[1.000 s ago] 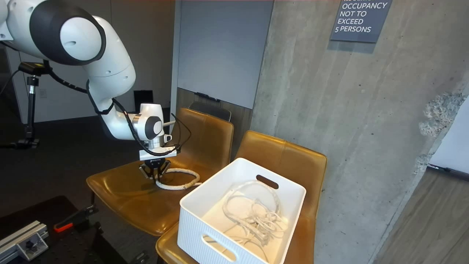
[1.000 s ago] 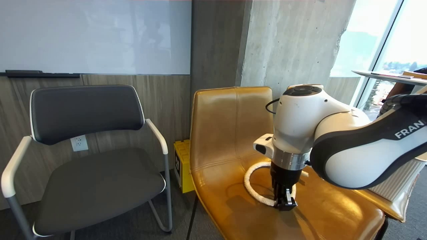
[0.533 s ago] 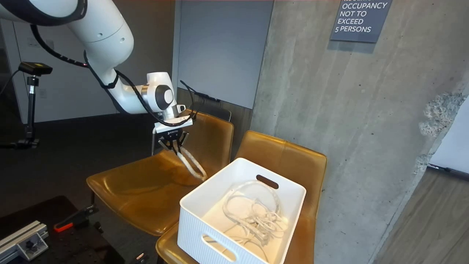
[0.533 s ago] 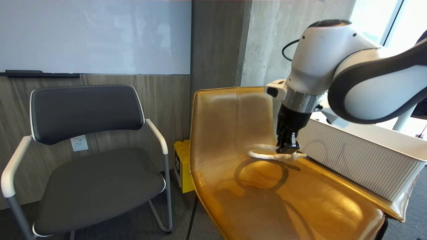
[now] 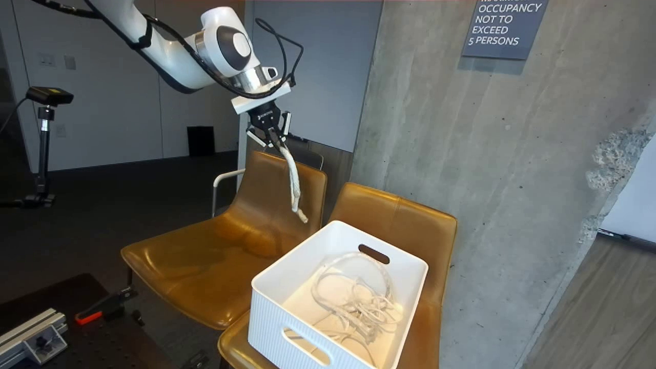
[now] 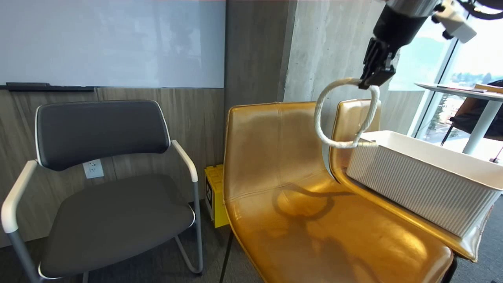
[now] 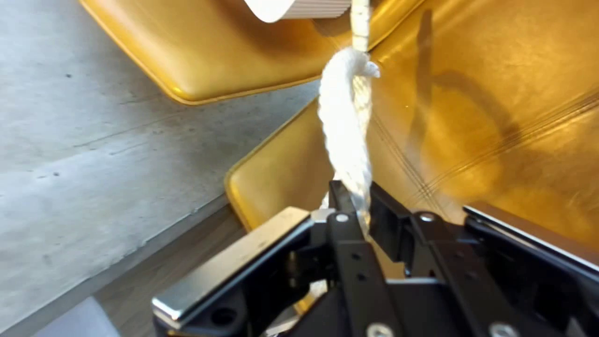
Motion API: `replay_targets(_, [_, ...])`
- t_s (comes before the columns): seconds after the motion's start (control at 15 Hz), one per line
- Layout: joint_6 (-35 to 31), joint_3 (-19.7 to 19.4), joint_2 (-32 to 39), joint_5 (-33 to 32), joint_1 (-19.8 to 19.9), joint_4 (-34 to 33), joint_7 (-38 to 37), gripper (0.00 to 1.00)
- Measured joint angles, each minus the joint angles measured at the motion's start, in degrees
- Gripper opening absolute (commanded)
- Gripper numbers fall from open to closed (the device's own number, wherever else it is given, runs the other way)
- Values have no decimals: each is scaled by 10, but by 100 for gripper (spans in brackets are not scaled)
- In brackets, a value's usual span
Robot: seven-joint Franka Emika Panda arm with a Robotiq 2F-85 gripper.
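"What does the pincer (image 5: 279, 144) have?"

"It is closed on a white rope (image 5: 293, 179). The rope hangs in the air from it as a ring, with a short stub poking out at the bottom."

"What is underneath?"

"A tan leather chair (image 5: 189, 266). Its seat lies well below the ring, and in an exterior view its backrest shows behind the rope."

"Anything close by that stands in the way?"

"A white plastic bin (image 5: 271, 320), ribbed outside, with a handle hole cut in each end. Its wall rises between the hanging rope and the tangle of pale cords (image 5: 368, 313) lying on the bottom inside. The stub ends near the bin's rim but apart from it."

"And what holds the bin up?"

"A second tan leather chair (image 5: 405, 215), set beside the other one. The bin covers most of its seat."

"What about farther off?"

"A grey armchair (image 6: 118, 224) stands past the first chair, on the side away from the bin. A yellow box (image 6: 217, 192) sits low between those two."

"And at the back?"

"A concrete wall (image 5: 502, 154) behind the bin's chair, bearing a blue-grey sign (image 5: 505, 28) that limits occupancy to five persons. Over the grey armchair hangs a whiteboard (image 6: 114, 43), with a power outlet (image 6: 93, 168) lower down on wood-look panelling (image 6: 157, 122)."
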State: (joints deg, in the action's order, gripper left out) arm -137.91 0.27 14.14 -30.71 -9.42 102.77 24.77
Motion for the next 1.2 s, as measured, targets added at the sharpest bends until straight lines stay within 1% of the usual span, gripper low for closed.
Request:
replay_targets(0.13, [26, 0, -46, 0, 16, -2, 1, 4])
replay_targets(0.33, [65, -4, -111, 1, 50, -5, 14, 4])
replay_targets(0.53, [84, -21, -153, 4, 90, -1, 43, 4])
replay_targets(0.73, [83, -40, -161, 7, 119, 19, 51, 4])
replay_targets(0.87, [77, -52, -160, 10, 133, 48, 52, 4])
replay_targets(1.2, [35, -80, -158, 40, 163, 126, 52, 4])
